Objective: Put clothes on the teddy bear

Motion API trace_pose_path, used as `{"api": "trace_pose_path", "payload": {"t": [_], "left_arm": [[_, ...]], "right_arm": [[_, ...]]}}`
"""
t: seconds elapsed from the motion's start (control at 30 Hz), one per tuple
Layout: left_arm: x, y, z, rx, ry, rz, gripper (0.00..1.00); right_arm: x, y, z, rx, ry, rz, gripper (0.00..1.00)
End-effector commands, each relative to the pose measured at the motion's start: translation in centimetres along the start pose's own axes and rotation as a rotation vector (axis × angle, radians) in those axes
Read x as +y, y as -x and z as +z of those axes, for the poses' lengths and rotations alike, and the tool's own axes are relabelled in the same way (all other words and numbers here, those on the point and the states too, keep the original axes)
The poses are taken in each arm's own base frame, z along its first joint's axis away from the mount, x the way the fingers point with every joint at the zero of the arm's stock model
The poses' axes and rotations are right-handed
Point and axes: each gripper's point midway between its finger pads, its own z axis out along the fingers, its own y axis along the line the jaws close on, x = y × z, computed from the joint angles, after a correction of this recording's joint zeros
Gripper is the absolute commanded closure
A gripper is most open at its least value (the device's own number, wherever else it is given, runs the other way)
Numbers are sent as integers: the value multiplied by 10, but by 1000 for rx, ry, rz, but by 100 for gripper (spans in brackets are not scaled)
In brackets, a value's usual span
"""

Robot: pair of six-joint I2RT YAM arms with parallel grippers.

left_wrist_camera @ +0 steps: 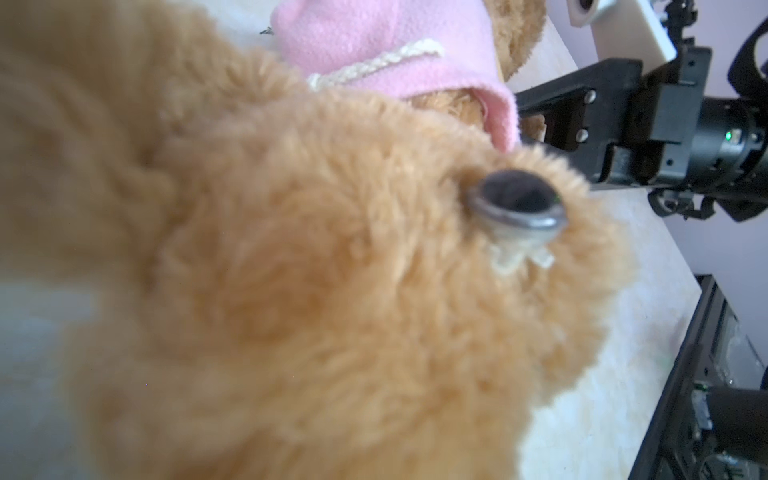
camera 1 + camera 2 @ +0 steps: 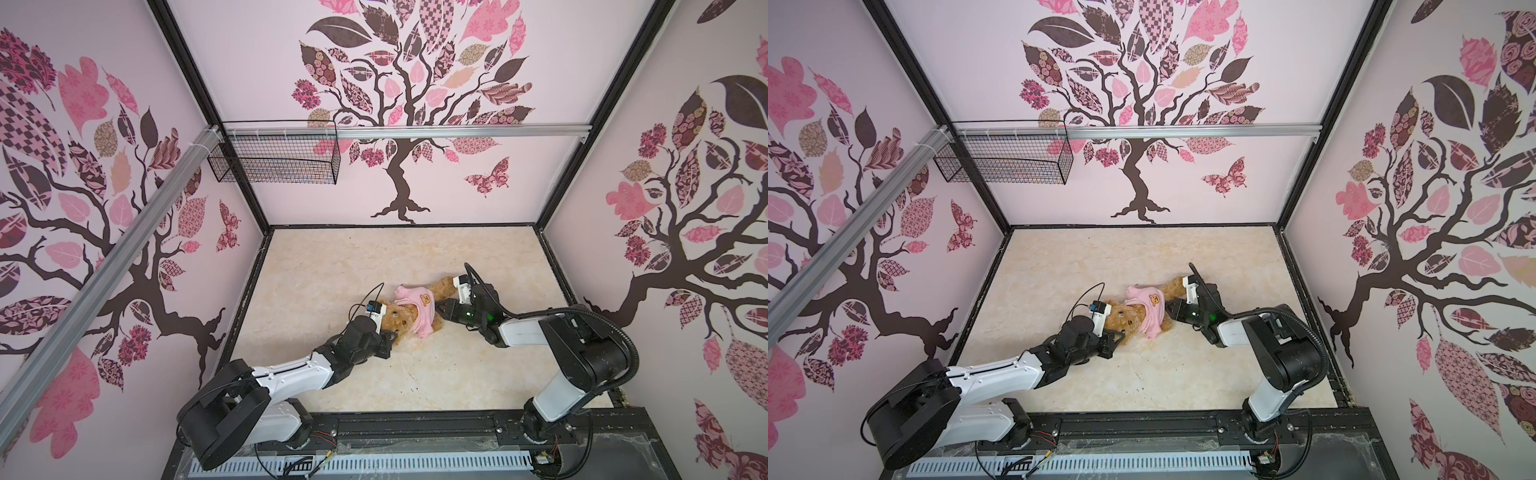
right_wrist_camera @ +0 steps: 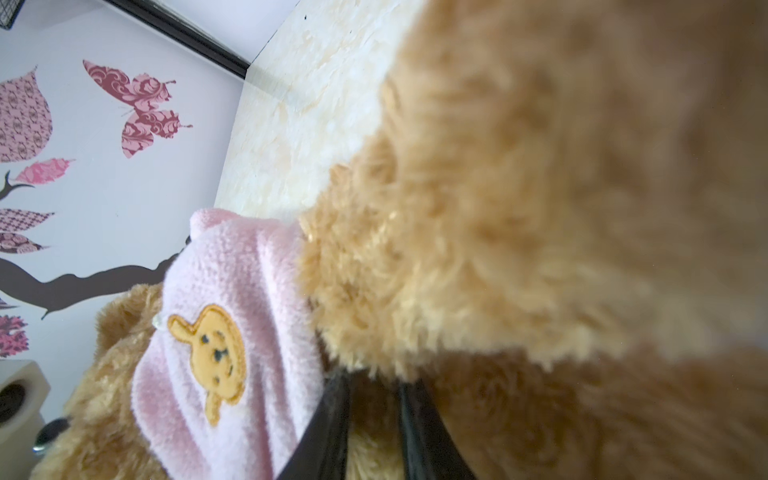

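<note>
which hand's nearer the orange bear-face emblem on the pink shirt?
Right: right hand at the pink shirt's hem beside the orange bear-face emblem; left hand at the shaggy golden-brown teddy bear's head, farther.

Left arm (image 2: 291,374) and right arm (image 2: 519,330), white shells over bulky black joints, looping black cables (image 2: 473,272), green lights (image 2: 490,318) behind black right gripper (image 2: 444,308), silver screws (image 1: 589,96)

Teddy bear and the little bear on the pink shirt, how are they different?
The teddy bear is shaggy plush; the shirt bear is a flat stitched patch. The teddy bear has a body and limbs; the shirt bear is only a face, far smaller. Both are golden-orange with dark eyes.
</note>
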Motion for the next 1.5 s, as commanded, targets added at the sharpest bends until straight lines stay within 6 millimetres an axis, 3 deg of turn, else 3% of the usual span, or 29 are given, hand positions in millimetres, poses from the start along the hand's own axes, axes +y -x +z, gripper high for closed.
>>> {"api": "trace_pose_path", "payload": {"t": [0.0, 0.13, 0.23, 0.33, 0.47, 0.57, 0.73, 1.07, 1.47], "left_arm": [[-26, 34, -10, -60, -73, -49, 99], [-36, 52, -21, -41, -149, -185, 100], [-31, 68, -29, -23, -218, -369, 100], [-33, 86, -38, -10, -311, -500, 100], [-42, 102, -45, 42, -413, -587, 100], [-48, 104, -47, 103, -463, -611, 100], [-56, 103, -48, 156, -501, -616, 100], [-62, 105, -52, 174, -530, -617, 100], [-63, 102, -50, 191, -542, -620, 100]], "right_arm": [[18, 26, -15, -68, 12, -76, 67], [27, 32, -41, -111, -31, -160, 61], [37, 27, -63, -150, -46, -218, 60], [57, 13, -79, -186, -35, -315, 60], [73, -6, -86, -211, 44, -387, 66], [83, -16, -82, -204, 123, -424, 72], [92, -29, -64, -171, 177, -464, 74], [90, -32, -37, -169, 218, -443, 79], [93, -25, -25, -188, 234, -442, 81]]}}
